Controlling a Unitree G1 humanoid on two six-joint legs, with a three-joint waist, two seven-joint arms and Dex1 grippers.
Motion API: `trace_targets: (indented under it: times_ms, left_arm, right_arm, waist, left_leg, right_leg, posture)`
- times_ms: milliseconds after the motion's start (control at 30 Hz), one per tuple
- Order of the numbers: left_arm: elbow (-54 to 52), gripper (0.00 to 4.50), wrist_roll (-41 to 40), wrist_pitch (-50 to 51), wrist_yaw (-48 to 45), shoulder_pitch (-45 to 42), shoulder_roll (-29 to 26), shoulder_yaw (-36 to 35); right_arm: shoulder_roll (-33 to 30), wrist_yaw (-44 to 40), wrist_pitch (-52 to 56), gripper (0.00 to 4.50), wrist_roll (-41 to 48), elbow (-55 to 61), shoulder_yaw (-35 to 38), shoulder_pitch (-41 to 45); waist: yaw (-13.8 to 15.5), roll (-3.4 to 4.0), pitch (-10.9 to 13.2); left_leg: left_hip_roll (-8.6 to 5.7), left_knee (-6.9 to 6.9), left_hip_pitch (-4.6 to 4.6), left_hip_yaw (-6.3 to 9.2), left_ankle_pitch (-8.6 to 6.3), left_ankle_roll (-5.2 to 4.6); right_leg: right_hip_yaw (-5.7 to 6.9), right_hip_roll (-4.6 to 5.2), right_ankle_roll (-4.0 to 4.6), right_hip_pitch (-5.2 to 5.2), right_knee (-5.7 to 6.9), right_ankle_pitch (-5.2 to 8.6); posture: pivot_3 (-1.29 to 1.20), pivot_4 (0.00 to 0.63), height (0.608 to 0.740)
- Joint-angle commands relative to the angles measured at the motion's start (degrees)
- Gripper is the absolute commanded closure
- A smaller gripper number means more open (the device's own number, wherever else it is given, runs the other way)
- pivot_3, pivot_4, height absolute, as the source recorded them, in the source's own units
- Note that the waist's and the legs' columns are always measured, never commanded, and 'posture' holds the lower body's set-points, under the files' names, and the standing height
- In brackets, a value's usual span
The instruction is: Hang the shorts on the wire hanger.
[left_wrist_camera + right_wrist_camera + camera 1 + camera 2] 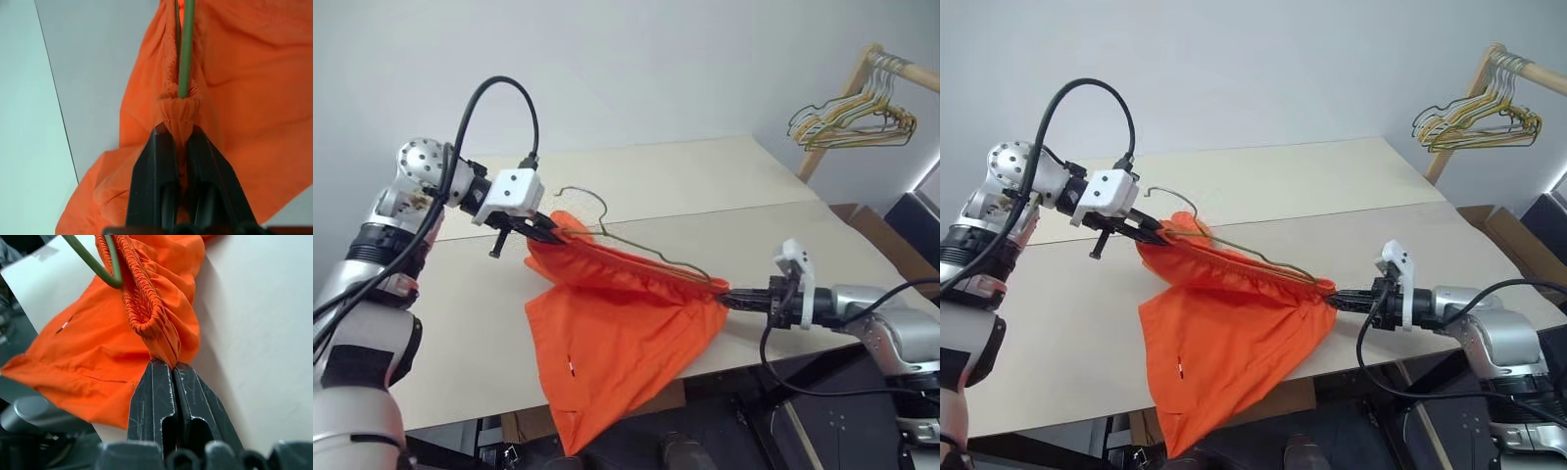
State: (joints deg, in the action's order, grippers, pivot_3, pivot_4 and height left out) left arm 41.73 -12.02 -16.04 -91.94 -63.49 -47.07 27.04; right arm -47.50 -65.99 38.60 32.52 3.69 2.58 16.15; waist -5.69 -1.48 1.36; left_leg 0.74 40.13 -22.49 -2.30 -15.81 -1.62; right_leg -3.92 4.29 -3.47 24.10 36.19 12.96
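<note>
Orange fabric hangs lowest and nearest: the loose legs of the shorts [607, 343] droop past the near edge of the pale table [470, 333]. Just beyond, at the right, the right gripper [726, 299] has its 2 black fingers pressed together on the right end of the gathered waistband, pinching a fold of cloth. Further left and farther back, the left gripper [548, 231] is likewise closed tight on the waistband's left end, so the band is stretched in the air between the 2 arms above the table. The wire hanger [636, 250] lies along that stretched band, its ends appearing to sit inside the waistband at both grips, its hook [579, 196] rising near the left gripper.

The step in hand looks like seating the waistband over both hanger shoulders. To do it well, both grips should keep even tension, so neither hanger end slips out of the elastic, and any release should come one side at a time.

Farthest off, at the right, a bunch of hangers [852, 122] hangs from a wooden rail [891, 67].
</note>
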Motion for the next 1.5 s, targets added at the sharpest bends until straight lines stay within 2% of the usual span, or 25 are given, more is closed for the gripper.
trace_targets:
  times_ms: [33,233,500,733,933,1300,1500]
  left_arm:
    - [3.5,4.50,5.6,-1.6,1.2,-1.8,-0.7,-2.5]
    - [4.9,4.50,9.5,-0.6,2.6,-2.5,1.0,-3.6]
    - [4.5,4.50,11.8,-2.2,3.4,-2.2,1.9,-5.2]
    - [-0.3,4.50,13.1,0.0,4.8,-1.1,3.7,-6.2]
    - [-5.8,4.50,15.1,3.1,5.5,-0.1,5.0,-5.8]
    - [-9.1,4.50,19.6,5.2,9.0,-0.7,6.1,-5.8]
    - [-10.4,4.50,16.9,7.3,8.3,-0.9,7.5,-7.8]
  right_arm:
    - [-4.4,-1.0,-3.7,4.48,-3.6,2.4,0.9,-0.8]
    - [-9.4,-3.9,-8.7,4.48,-7.3,5.1,-0.8,1.3]
    - [-12.8,-5.6,-7.7,4.48,-11.6,5.4,-6.1,10.9]
    - [-11.1,-5.2,-4.3,4.48,-17.3,7.1,-14.6,22.9]
    - [-9.4,-6.7,-0.8,4.48,-20.0,9.0,-19.6,29.8]
    - [-7.8,-8.6,4.9,4.48,-18.6,12.4,-20.1,35.6]
    - [-5.4,-6.9,3.8,4.48,-21.5,10.9,-22.3,36.6]
  waist:
    - [0.1,0.00,0.0]
    - [0.0,0.01,0.0]
    - [-0.1,0.01,0.0]
    - [-0.1,0.02,0.0]
    - [-0.2,0.02,0.0]
    - [-0.5,0.03,0.0]
    - [-1.2,0.04,0.0]
  left_leg:
    - [0.00,0.02,0.00,-0.02,0.00,0.00]
    - [0.01,0.02,-0.01,-0.13,-0.01,-0.01]
    - [0.03,0.03,-0.02,-0.35,-0.01,-0.02]
    - [0.06,0.04,-0.04,-0.48,-0.01,-0.02]
    - [0.05,0.08,-0.14,-0.48,-0.02,-0.03]
    - [0.05,0.10,-0.15,-0.44,-0.02,-0.04]
    - [0.05,0.10,-0.17,-0.40,-0.03,-0.04]
  right_leg:
    - [0.00,-0.01,0.00,0.00,0.00,0.00]
    - [0.00,-0.01,0.00,0.03,0.00,0.00]
    - [0.00,-0.02,0.00,0.06,0.00,0.00]
    - [-0.01,-0.01,0.01,0.10,0.02,0.00]
    - [0.00,0.03,0.00,0.16,0.02,0.00]
    - [0.01,0.02,0.00,0.18,0.03,-0.01]
    - [0.03,0.03,0.01,0.18,0.03,-0.01]
  posture:
    - [-0.13,0.000,0.740]
    - [-0.14,0.000,0.740]
    - [-0.14,0.000,0.740]
    - [-0.14,0.000,0.740]
    - [-0.15,0.000,0.740]
    - [-0.16,0.000,0.740]
    - [-0.16,0.000,0.740]
